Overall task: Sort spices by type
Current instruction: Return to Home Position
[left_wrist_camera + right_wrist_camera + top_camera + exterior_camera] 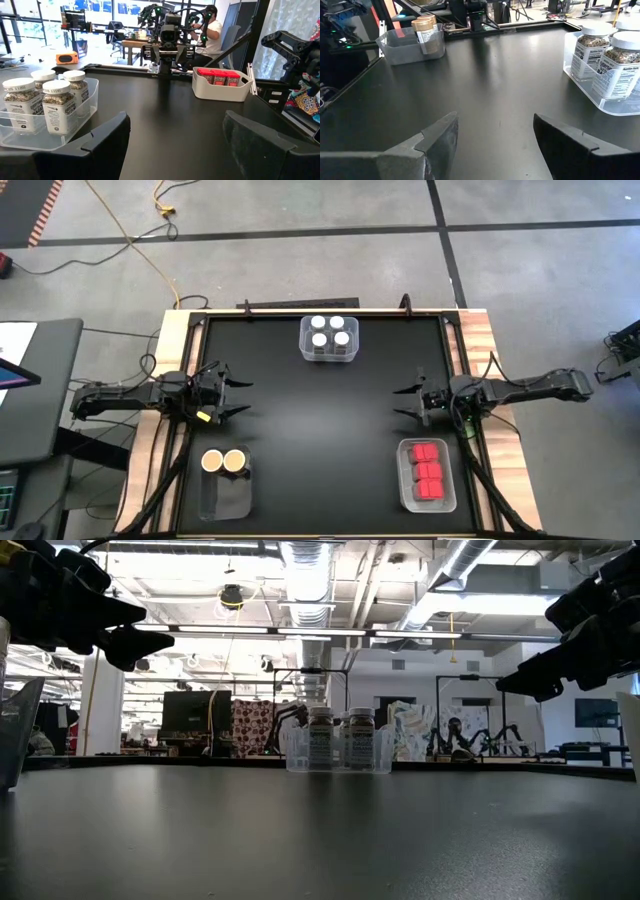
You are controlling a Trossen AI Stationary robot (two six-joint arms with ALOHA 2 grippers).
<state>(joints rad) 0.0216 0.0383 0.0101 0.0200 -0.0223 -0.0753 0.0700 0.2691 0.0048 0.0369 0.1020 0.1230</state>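
**All nine spices sit binned by type; both grippers hang empty near the table's side edges.**

We see the four white-lidded jars (329, 332) upright in a clear bin (329, 360) at the middle of the table's (320, 440) far edge, about equally far from either arm. The two tan-lidded jars (224, 462) stand in a second clear bin (225, 498) at the near left corner, nearest the left gripper (243, 397). The three red boxes (428, 470) lie in a row along the right edge in the white bin (428, 505), nearest the right gripper (398, 402). Each gripper points inward across the table, fingers spread wide, grasping nothing and apart from every bin. We judge only the retreat to rest remains.
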